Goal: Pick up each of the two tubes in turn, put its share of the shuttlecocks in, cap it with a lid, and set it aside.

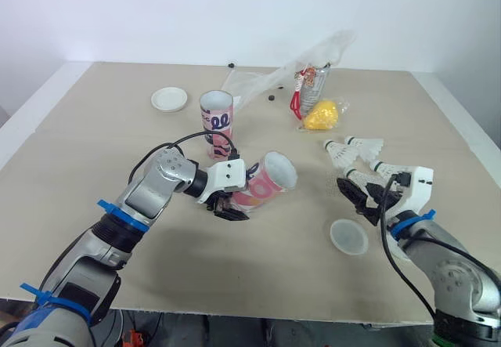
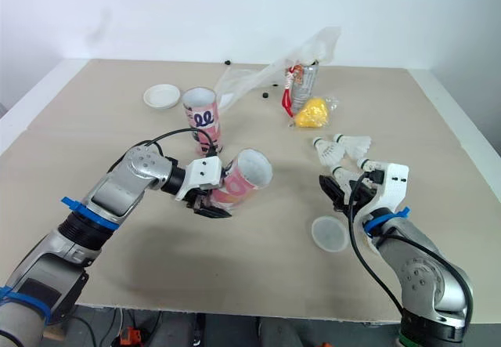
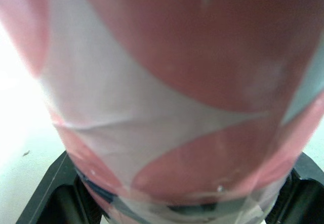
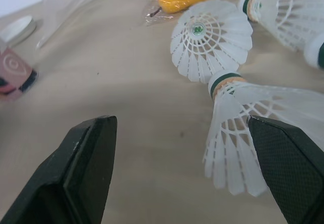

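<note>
My left gripper (image 1: 232,200) is shut on a pink-and-white tube (image 1: 266,182), held tilted just above the table with its open mouth toward the right; the tube (image 3: 172,92) sits close between the black fingers (image 3: 50,193). A second tube (image 1: 216,120) stands upright behind it. My right gripper (image 1: 364,198) is open at the table's right, and a shuttlecock (image 4: 253,128) lies just ahead between its fingers (image 4: 86,168). Three more shuttlecocks (image 1: 344,153) (image 1: 368,145) lie beyond. A clear lid (image 1: 348,236) rests left of the right gripper, and a white lid (image 1: 169,99) lies far left.
A crumpled clear plastic bag (image 1: 290,73), a red-labelled packet (image 1: 309,84) and a yellow object (image 1: 321,116) sit at the back middle. Small black bits (image 1: 271,96) lie near the bag. The table's front edge runs close under both arms.
</note>
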{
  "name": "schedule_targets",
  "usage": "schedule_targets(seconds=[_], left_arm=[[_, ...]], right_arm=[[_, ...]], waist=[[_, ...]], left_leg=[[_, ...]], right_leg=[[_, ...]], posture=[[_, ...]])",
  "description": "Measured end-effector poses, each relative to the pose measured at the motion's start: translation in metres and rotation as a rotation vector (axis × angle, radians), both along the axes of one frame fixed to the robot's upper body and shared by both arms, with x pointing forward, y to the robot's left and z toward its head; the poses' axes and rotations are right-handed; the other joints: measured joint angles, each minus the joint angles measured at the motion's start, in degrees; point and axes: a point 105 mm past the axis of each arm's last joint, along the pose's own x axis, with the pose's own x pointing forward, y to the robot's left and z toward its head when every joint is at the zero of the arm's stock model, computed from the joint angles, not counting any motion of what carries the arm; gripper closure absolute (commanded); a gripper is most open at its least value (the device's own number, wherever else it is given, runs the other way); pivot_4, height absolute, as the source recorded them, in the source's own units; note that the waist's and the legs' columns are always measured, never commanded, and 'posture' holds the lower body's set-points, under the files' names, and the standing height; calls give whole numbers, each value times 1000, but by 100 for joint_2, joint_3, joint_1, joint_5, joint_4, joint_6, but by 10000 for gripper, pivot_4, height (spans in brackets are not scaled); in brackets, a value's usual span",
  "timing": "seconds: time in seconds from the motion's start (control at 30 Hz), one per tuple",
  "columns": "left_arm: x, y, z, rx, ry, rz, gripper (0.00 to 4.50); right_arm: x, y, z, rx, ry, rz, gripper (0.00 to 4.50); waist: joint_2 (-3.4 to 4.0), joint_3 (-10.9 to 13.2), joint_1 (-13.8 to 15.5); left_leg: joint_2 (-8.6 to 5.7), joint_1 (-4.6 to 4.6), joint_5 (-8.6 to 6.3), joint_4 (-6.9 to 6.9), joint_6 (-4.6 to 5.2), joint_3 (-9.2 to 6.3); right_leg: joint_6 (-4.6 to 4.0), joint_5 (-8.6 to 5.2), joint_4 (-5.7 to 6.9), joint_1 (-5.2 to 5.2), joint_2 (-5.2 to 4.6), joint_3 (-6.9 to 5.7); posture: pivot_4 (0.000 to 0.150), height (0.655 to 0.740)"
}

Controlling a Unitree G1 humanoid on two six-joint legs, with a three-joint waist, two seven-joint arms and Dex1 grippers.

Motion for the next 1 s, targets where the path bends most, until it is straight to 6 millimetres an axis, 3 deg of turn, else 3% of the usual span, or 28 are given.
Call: schedule_targets(seconds=[0.27, 0.3, 0.33, 0.43, 0.6, 1.0], left_arm=[[0, 0, 0, -2, -2, 3, 10692], [0, 0, 0, -2, -3, 4, 10692], [0, 0, 0, -3, -3, 5, 10692], [0, 0, -1, -4, -4, 7, 10692], [0, 0, -1, -5, -4, 8, 10692], [1, 0, -1, -6, -7, 8, 10692]], right_arm=[[12, 1, -2, 42, 42, -31, 1046], [14, 0, -3, 47, 48, -37, 6332], [15, 0, -2, 50, 50, -41, 7027], [19, -3, -1, 57, 52, -56, 22572], [19, -9, -5, 68, 72, -80, 44304], [21, -14, 3, 24, 58, -80, 44304]], waist=[[0, 0, -1], [0, 0, -1], [0, 0, -2], [0, 0, -2], [1, 0, -2], [1, -1, -3]], left_leg=[[0, 0, 0, 0, 0, 1], [0, 0, 0, 0, 0, 1], [0, 0, 0, 1, 0, 1], [0, 0, 1, 0, 1, 0], [0, 0, 1, 0, 1, 1], [0, 0, 2, 1, 3, 2]], right_leg=[[0, 1, 0, 0, 0, 0], [1, 1, 0, 0, 0, 1], [1, 2, 0, 0, 0, 1], [1, 3, 0, 0, 1, 1], [2, 3, 0, 0, 1, 1], [3, 5, 0, 0, 0, 2]], posture=[[1500, 7400], [1500, 7400], [1500, 7400], [1500, 7400], [1500, 7400], [1500, 7400]])
